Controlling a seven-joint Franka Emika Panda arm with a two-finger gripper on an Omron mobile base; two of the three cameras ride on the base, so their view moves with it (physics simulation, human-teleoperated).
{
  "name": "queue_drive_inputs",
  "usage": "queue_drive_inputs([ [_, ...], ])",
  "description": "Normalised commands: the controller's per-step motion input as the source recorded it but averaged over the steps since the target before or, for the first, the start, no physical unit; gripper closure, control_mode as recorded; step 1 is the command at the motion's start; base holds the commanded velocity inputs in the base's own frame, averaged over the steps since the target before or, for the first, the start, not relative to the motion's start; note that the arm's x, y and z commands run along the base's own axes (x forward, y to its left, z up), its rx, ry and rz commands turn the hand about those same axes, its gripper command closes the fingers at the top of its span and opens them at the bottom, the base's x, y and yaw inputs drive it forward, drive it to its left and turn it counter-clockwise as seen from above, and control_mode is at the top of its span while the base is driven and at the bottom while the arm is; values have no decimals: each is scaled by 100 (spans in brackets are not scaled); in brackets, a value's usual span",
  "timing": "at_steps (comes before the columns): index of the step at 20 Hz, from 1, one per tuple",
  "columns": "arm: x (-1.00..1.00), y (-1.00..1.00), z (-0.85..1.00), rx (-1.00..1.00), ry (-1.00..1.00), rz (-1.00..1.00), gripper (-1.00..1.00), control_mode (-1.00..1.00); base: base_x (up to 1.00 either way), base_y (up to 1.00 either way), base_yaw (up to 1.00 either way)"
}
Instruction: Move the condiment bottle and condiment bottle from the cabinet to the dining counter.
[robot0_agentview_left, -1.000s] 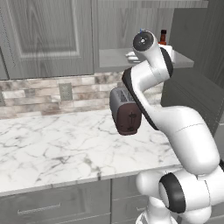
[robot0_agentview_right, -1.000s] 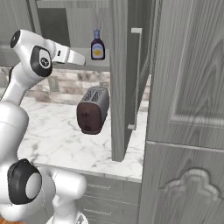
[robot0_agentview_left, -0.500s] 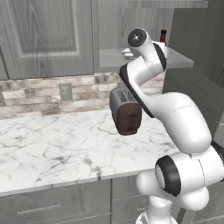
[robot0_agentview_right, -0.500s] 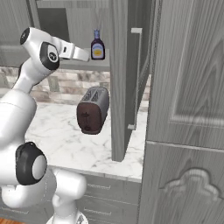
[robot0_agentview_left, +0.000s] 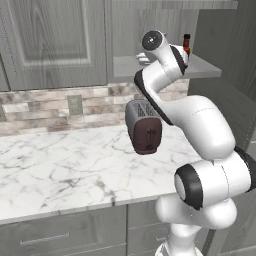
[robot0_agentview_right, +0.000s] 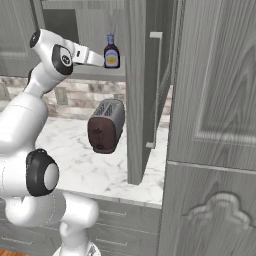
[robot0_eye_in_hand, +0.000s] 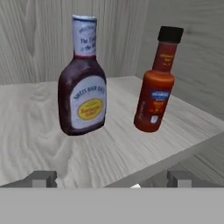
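Observation:
Two condiment bottles stand upright on the open cabinet's shelf (robot0_eye_in_hand: 109, 144). One is a dark brown sauce bottle (robot0_eye_in_hand: 82, 96) with a white cap and a yellow label. To its right in the hand view stands a red bottle (robot0_eye_in_hand: 156, 87) with a black cap. My gripper (robot0_eye_in_hand: 111, 181) is open, level with the shelf's front edge, a short way from both bottles, with nothing between its fingers. From the right base view the gripper (robot0_agentview_right: 101, 60) sits just left of the dark bottle (robot0_agentview_right: 111, 52). The red bottle's top (robot0_agentview_left: 186, 44) peeks out behind my arm. The dining counter is out of view.
A dark toaster (robot0_agentview_right: 106, 125) stands on the marble counter (robot0_agentview_left: 60, 165) under the shelf. The open cabinet door (robot0_agentview_right: 142, 90) hangs edge-on just right of the bottles. A tall grey cabinet (robot0_agentview_right: 215, 100) fills the right side. Closed wall cabinets (robot0_agentview_left: 55, 40) are at the left.
My arm has reached further toward the shelf, bringing the hand closer to the bottles. The jaws have stayed open and the bottles have not moved.

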Motion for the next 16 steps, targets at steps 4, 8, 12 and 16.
queue_drive_inputs([
  [4, 18, 0, 0, 0, 0, 0, -100, -100, 0, 0, 0],
  [8, 18, 0, 0, 0, 0, -1, -100, -100, 0, 0, 0],
  [12, 20, 0, 1, 0, 0, -2, -100, -100, 0, 0, 0],
  [16, 28, 0, 0, 0, 0, 0, -100, -100, 0, 0, 0],
])
